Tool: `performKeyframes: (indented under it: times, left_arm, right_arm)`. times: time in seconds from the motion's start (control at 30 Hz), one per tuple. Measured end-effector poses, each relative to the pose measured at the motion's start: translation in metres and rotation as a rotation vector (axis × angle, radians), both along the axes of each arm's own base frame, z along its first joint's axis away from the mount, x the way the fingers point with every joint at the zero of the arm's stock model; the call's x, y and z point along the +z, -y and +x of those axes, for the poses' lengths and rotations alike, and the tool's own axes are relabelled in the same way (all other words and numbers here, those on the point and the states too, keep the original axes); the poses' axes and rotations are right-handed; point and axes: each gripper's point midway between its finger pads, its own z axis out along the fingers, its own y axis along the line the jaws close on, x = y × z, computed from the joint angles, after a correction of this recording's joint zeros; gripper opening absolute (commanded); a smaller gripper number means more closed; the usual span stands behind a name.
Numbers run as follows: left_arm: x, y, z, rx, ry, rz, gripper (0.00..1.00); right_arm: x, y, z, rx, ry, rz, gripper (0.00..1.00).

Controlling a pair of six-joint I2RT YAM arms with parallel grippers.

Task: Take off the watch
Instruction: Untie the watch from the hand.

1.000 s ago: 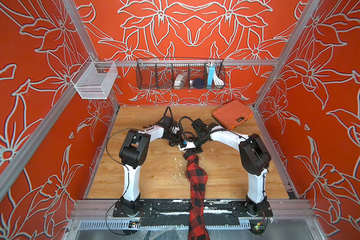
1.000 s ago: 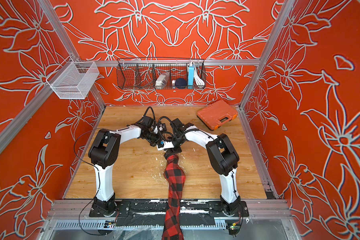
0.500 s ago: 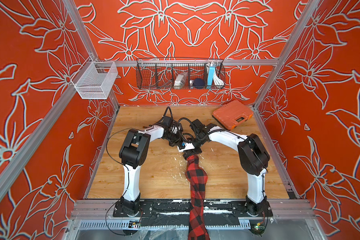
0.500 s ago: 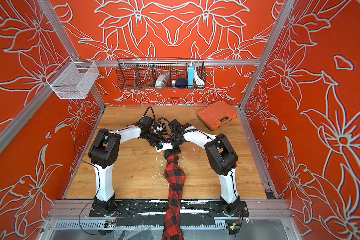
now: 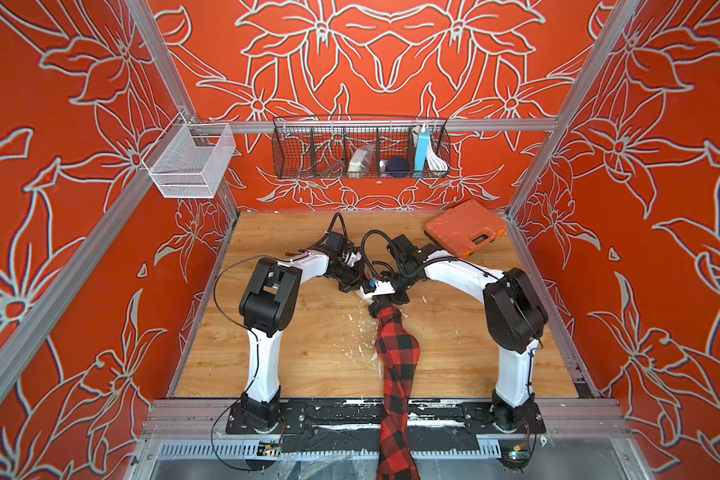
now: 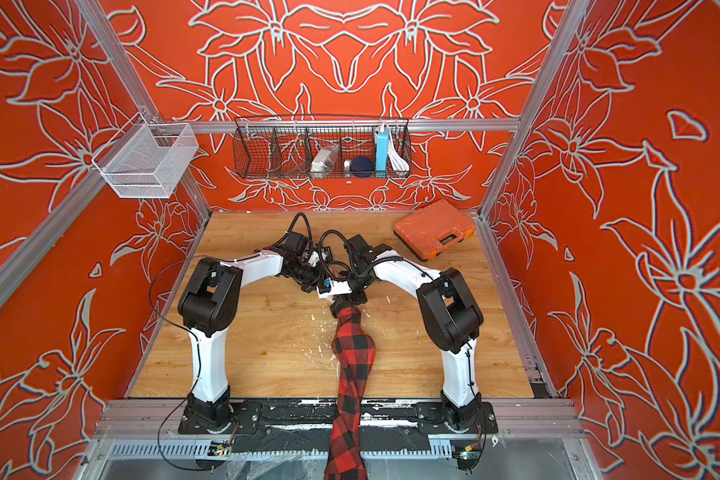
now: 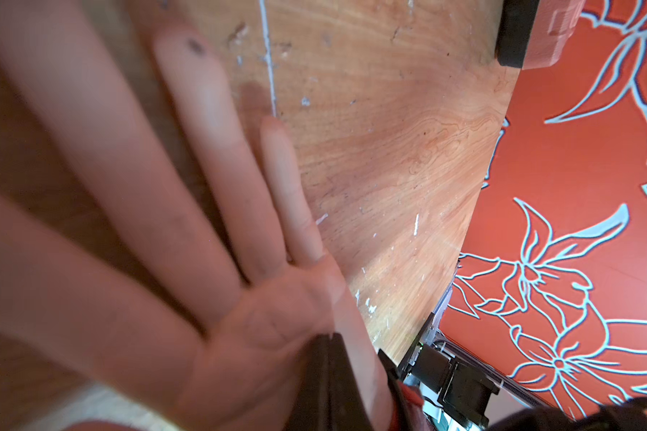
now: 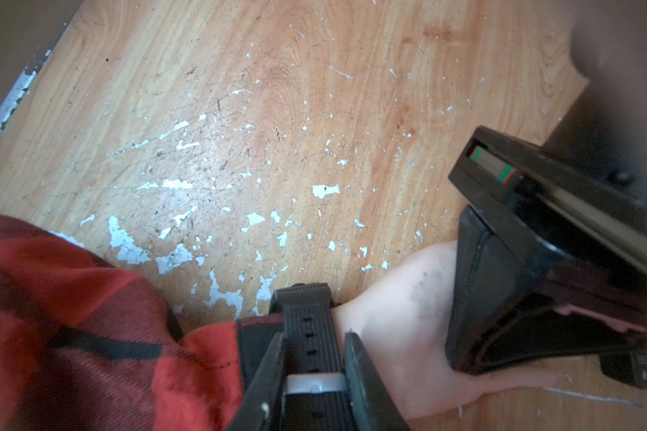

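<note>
In both top views a sleeve of red-and-black checked cloth (image 5: 395, 353) runs from the near edge up the middle of the scratched wooden counter (image 5: 308, 345). The white left arm (image 5: 304, 266) and the white right arm (image 5: 458, 272) meet over its far end and hide most of what lies there. An orange plastic tool case (image 5: 466, 226) sits near the far right corner, well apart from them. In the left wrist view a pale hand (image 7: 247, 336) lies flat on the counter with its digits spread. The dark left fingers (image 7: 314, 388) are pressed together with nothing between them, and their tips touch the hand close to the wrist. In the right wrist view the black wristwatch (image 8: 309, 321) is strapped round the wrist, between the sleeve's cuff and the hand. The right fingers (image 8: 266, 377) pinch its ribbed, holed strap from both sides, at a grey loop (image 8: 314, 382). The watch's round case is out of sight. The left arm's black end rests on the hand just beyond the strap.
</note>
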Motion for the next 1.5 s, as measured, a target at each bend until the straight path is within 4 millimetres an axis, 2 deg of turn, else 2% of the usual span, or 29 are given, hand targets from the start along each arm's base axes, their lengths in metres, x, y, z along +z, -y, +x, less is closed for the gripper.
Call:
performKeyframes:
  times: [0.37, 0.57, 0.73, 0.8, 0.93, 1.03, 1.1, 1.2, 1.33, 1.43, 1.5]
  left_arm:
    - [0.0, 0.002, 0.001, -0.02, 0.027, 0.0, 0.0]
    - [0.0, 0.003, 0.003, -0.025, 0.046, 0.004, 0.0]
    - [0.008, -0.008, 0.004, -0.002, 0.124, 0.066, 0.18]
    - [0.015, -0.017, 0.0, 0.013, 0.159, 0.09, 0.23]
    - [0.045, -0.028, -0.007, 0.038, 0.268, 0.107, 0.24]
    - [0.069, -0.028, -0.007, 0.049, 0.363, 0.085, 0.25]
    - [0.078, -0.025, -0.01, 0.044, 0.415, 0.071, 0.25]
    - [0.077, -0.012, -0.023, 0.002, 0.479, 0.077, 0.25]
    - [0.062, 0.01, -0.052, -0.102, 0.585, 0.109, 0.26]
    - [0.051, 0.016, -0.073, -0.165, 0.673, 0.149, 0.27]
    - [0.049, 0.016, -0.076, -0.188, 0.729, 0.171, 0.27]
  right_arm:
    - [0.002, 0.015, 0.01, -0.056, -0.01, 0.013, 0.11]
    - [0.005, 0.023, 0.015, -0.094, -0.022, 0.02, 0.06]
    - [0.006, 0.025, 0.013, -0.157, -0.053, 0.03, 0.03]
    - [0.008, 0.027, 0.012, -0.192, -0.07, 0.037, 0.01]
    - [0.018, 0.03, 0.021, -0.27, -0.066, 0.068, 0.0]
    - [0.024, 0.032, 0.028, -0.322, -0.06, 0.09, 0.0]
    - [0.028, 0.031, 0.03, -0.351, -0.068, 0.102, 0.0]
    - [0.031, 0.028, 0.036, -0.396, -0.083, 0.122, 0.0]
    - [0.032, 0.026, 0.038, -0.457, -0.124, 0.133, 0.0]
    - [0.032, 0.026, 0.039, -0.5, -0.161, 0.134, 0.0]
    - [0.03, 0.026, 0.039, -0.527, -0.186, 0.134, 0.0]
